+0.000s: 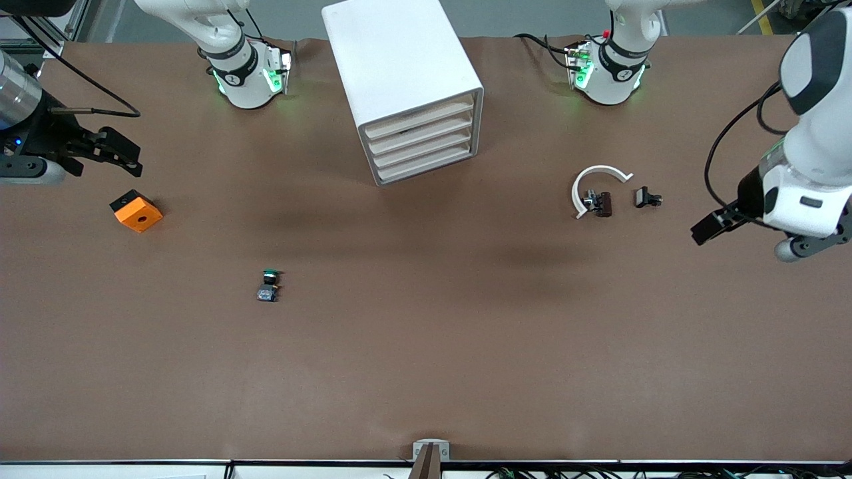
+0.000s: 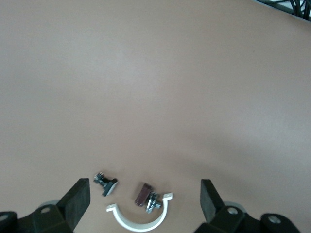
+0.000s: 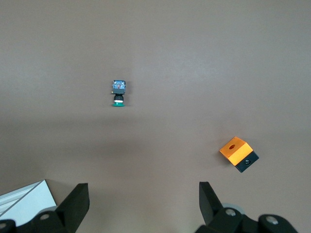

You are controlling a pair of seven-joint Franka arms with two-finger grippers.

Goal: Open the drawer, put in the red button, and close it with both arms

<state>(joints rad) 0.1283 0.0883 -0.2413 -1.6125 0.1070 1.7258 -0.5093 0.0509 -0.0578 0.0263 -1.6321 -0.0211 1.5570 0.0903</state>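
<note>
**Item: drawer-and-button job, status at start**

**Progress.** Nothing is done, as far as the views show. The white drawer cabinet [image 1: 406, 86] stands at 12 o'clock on the counter [image 1: 426, 372] in the front view, with all 4 drawers flush and shut. Left to do: pull 1 drawer, fetch the button, drop it in, push the drawer home with both arms.

**Task's thing.** The red button [image 1: 602, 203] is tiny and lies on its side at about 4 o'clock from the cabinet, toward the left arm's end of the counter. It sits within the curve of a white arc-shaped clip [image 1: 594, 174], apparently touching it. In the left wrist view its cap reads as a dull dark red [image 2: 142, 193], with a small metal-grey base end. It is likely fiddly to pinch because of the clip around it.

**Grippers.**
- Left gripper [image 1: 711, 227]: hangs over the counter at 3 o'clock from the red button, well apart from it; fingers [image 2: 78, 200] spread wide, holding nothing.
- Right gripper [image 1: 125, 157]: hangs over the counter at 9 o'clock from the cabinet, high up; fingers [image 3: 77, 201] spread wide, holding nothing.

**Other stock.**
- Green button [image 1: 269, 285], at 7 o'clock from the cabinet; the wrong 1 for this job.
- Small black part [image 1: 645, 197], just beside the clip at its 3 o'clock.
</note>
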